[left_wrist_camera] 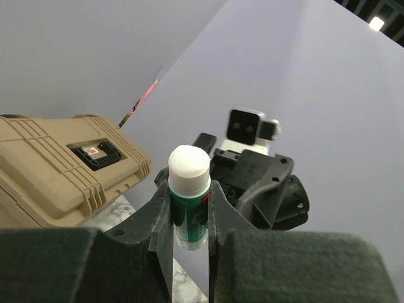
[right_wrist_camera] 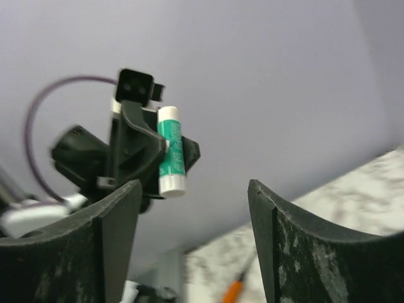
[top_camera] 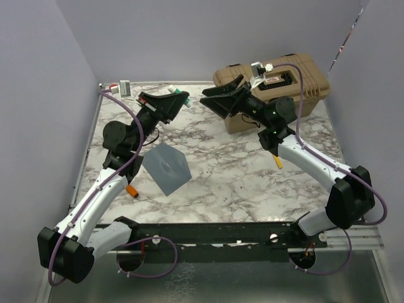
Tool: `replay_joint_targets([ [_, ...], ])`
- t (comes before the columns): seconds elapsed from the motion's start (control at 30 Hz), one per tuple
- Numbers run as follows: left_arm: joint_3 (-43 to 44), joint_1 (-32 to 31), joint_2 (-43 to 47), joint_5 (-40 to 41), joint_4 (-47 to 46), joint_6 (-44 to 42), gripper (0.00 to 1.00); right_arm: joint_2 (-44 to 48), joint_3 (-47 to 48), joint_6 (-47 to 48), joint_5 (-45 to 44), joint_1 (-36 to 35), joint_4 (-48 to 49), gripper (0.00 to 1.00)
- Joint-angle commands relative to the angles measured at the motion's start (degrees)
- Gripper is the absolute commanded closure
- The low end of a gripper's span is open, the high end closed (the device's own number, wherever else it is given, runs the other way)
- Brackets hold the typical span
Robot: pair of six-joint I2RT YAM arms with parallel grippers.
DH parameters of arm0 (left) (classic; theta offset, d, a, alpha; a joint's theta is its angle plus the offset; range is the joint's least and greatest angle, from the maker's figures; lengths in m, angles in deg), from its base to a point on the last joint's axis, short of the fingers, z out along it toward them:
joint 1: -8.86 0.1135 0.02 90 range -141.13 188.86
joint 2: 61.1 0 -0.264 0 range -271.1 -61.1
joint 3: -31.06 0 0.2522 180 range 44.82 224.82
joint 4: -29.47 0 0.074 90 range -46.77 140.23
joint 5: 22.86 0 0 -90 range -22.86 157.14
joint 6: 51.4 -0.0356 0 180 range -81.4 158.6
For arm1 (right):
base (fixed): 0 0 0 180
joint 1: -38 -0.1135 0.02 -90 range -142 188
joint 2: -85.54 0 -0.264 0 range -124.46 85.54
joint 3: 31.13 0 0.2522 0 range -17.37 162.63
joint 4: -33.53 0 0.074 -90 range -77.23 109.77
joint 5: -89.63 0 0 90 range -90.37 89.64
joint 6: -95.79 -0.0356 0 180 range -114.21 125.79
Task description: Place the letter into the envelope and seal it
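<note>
While the left tool (top_camera: 182, 98) grips glue (left_wrist_camera: 189, 167), the envelope (top_camera: 167, 167) lies apart.

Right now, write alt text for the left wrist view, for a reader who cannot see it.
The left gripper is shut on an upright white-topped green glue stick, centre frame. Behind it is the other arm's black wrist; a tan ribbed plastic hard case sits at left before pale lilac walls.

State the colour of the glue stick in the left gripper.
Glue stick: green body, white ends; clearest in the right wrist view.
</note>
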Motion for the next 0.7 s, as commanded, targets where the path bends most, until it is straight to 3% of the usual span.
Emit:
replay_joint_targets([
  [0.0, 3.1, 0.1, -0.5, 2.0, 2.2, 1.0, 1.0, 4.2, 3.6, 38.9, -1.9, -3.5, -20.8, 0.28],
  [0.1, 3.2, 0.1, -0.5, 2.1, 2.5, 1.5, 1.0, 5.4, 5.6, 54.0, -7.5, -6.7, -28.8, 0.28],
  [0.2, 3.3, 0.1, -0.4, 2.3, 3.0, 1.6, 1.0, 6.0, 5.5, 62.5, -10.3, -8.6, -29.6, 0.29],
  [0.3, 3.2, 0.1, -0.3, 2.5, 3.5, 1.5, 1.0, 5.7, 6.6, 65.8, -12.6, -10.2, -29.9, 0.36],
  [0.43, 2.8, 0.1, -0.2, 2.6, 3.5, 1.4, 1.0, 4.9, 7.5, 68.1, -15.1, -12.5, -29.0, 0.39],
  [0.67, 2.3, 0.0, -0.3, 2.3, 3.7, 1.3, 1.0, 4.5, 8.4, 67.1, -16.1, -13.7, -27.2, 0.49],
])
